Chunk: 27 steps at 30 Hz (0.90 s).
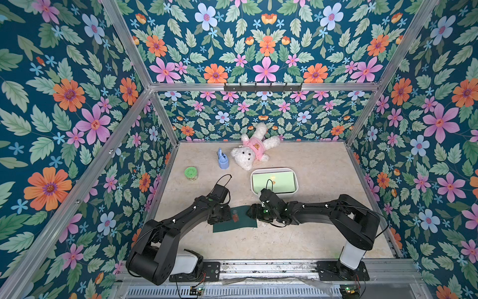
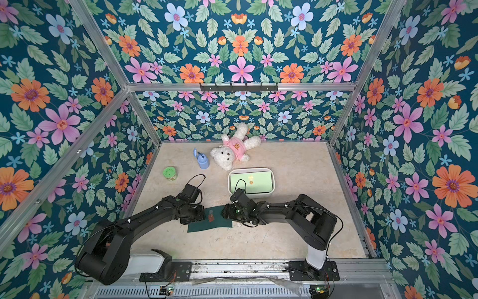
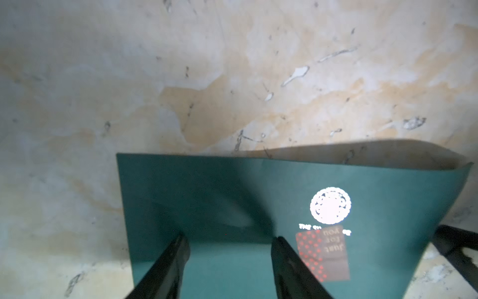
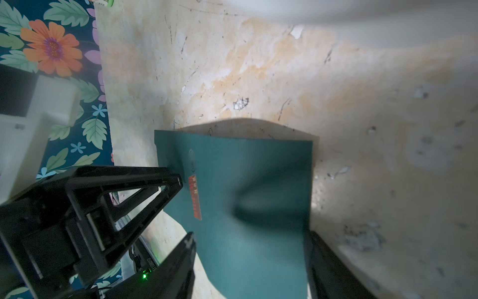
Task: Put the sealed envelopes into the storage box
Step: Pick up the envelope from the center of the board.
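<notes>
storage box (image 1: 274, 192) near arms, teddy (image 1: 254, 150) behind

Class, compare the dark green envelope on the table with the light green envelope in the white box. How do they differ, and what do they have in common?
Colour: the dark green envelope is deep green; the light green envelope is pale.
Place: the dark one lies outside on the table, between the left gripper and the right gripper; the light one lies in the storage box.
Pose: the dark one bows upward; the light one lies flat.
Both are rectangular with a central sticker.
</notes>
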Available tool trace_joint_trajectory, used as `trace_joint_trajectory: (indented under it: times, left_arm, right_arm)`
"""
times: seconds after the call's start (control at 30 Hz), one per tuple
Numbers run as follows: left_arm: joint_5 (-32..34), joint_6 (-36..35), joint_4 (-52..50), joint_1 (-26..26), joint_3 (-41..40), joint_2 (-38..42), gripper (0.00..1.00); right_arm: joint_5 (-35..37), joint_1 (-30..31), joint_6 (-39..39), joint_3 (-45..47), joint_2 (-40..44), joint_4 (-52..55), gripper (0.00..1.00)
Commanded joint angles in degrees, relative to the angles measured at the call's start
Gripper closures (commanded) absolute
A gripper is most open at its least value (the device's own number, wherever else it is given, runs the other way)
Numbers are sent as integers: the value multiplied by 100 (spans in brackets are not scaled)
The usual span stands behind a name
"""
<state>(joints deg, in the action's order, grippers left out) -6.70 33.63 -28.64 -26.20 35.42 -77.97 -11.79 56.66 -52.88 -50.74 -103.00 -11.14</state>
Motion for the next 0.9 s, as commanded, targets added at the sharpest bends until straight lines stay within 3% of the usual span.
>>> trace_joint_trajectory:
  times: [0.0, 0.67, 0.87]
  left_arm:
    - [-577, 100, 324, -9, -193, -104, 41]
    - [-993, 363, 474, -158, -29, 172, 43]
    - [-810, 168, 51, -154, 527, 349, 43]
  right_arm:
    - [-34, 41, -46, -115, -104, 445, 31]
    - [77, 339, 246, -802, -510, 1030, 22]
    - [296, 384, 482, -848, -531, 1554, 33]
